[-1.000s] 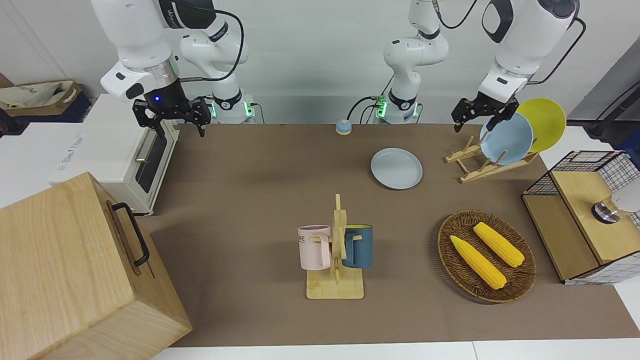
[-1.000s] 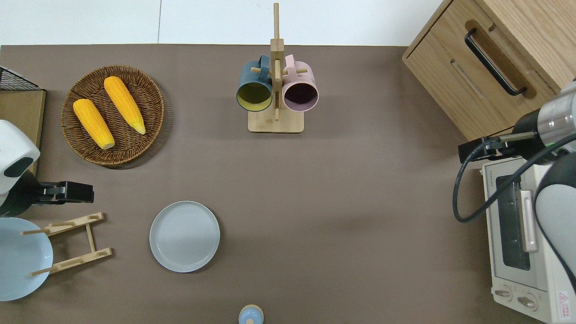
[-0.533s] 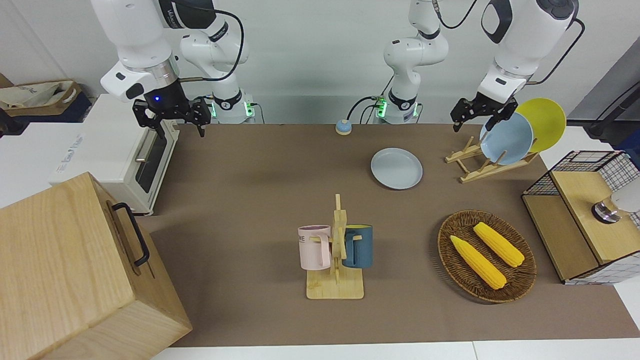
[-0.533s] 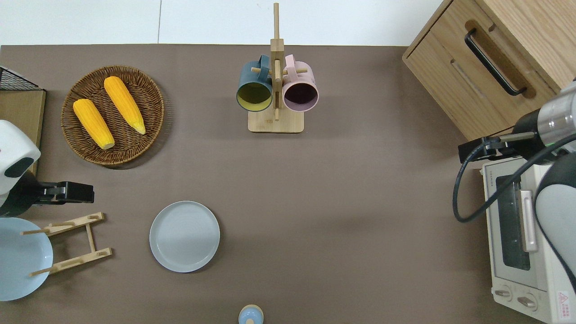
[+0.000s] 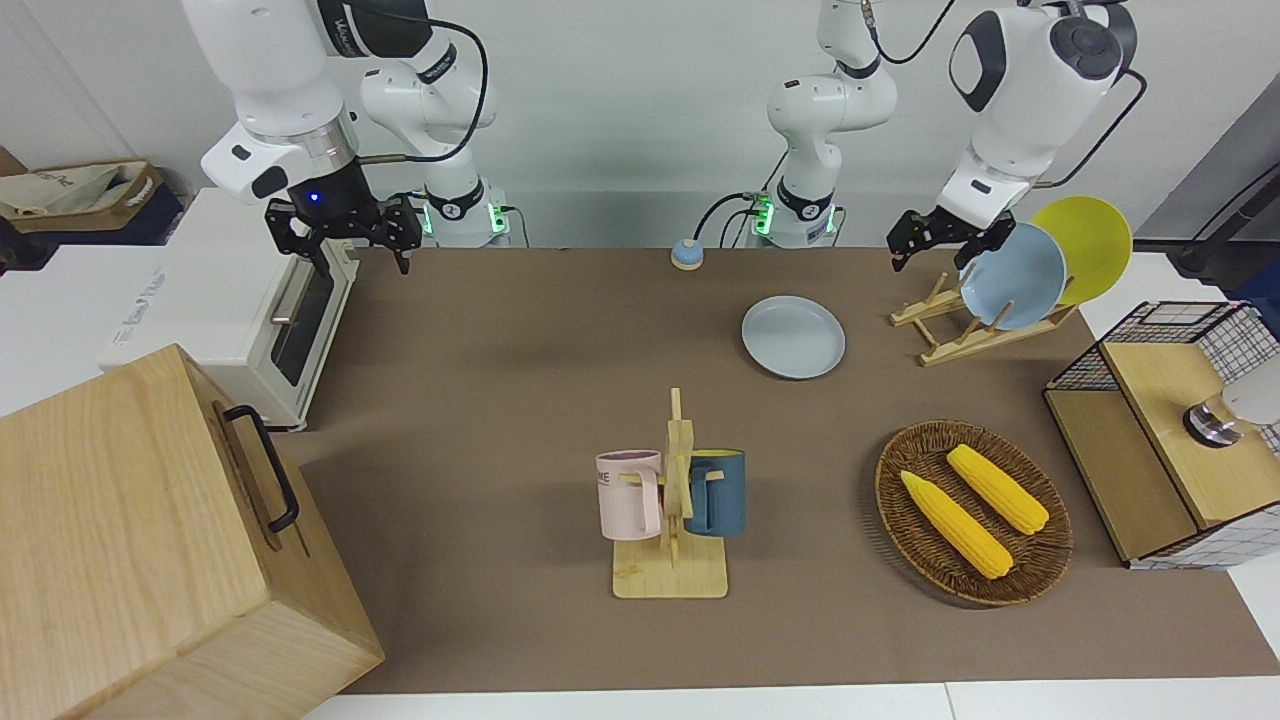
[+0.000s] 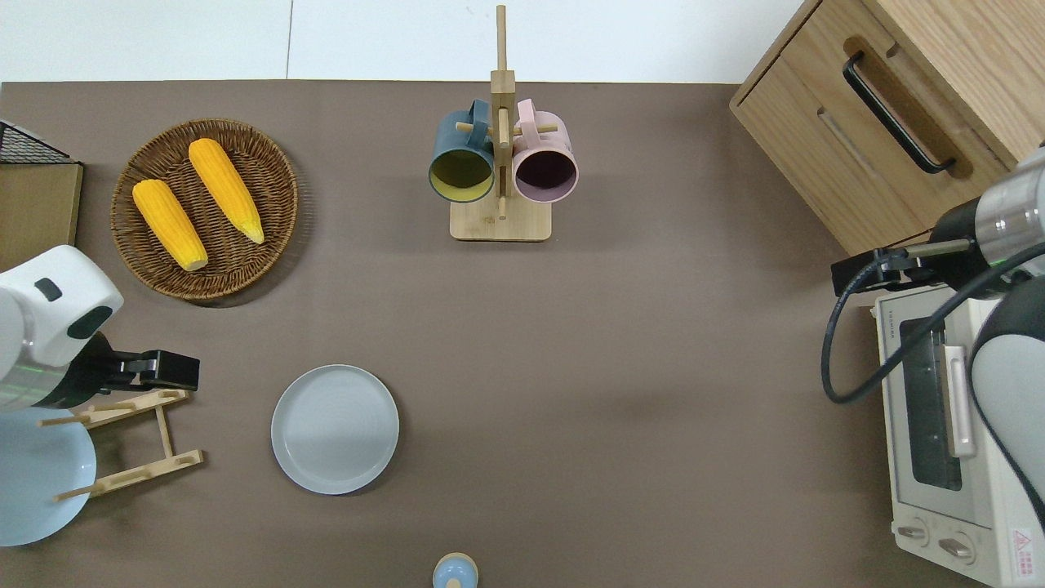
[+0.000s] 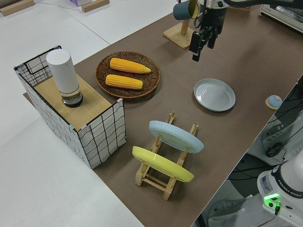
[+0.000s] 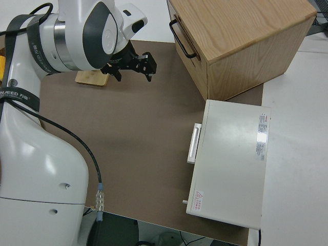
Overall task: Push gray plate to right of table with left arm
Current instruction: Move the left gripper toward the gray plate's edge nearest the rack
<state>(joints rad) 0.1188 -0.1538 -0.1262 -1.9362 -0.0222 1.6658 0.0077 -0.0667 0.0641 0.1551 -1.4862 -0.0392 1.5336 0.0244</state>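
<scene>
The yellow plate [image 7: 162, 164] on the wooden rack [image 7: 161, 176] is shown whole only in the left side view, whereas in the overhead view it is cut off and only the sky-blue plate [image 6: 37, 474] is seen. The gray plate [image 6: 335, 429] is laid flat on the worktop [image 6: 620, 392], beside the rack toward the right arm's end, well apart from the left gripper [image 6: 167, 370], which is held above the rack's farther edge. Its fingers are spread wide; the right arm is parked.

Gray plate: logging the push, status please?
Left hand up over the plate rack, off the gray plate. Plate flat on the table, untouched. Right arm parked. Nothing on the mat toward the toaster oven.
</scene>
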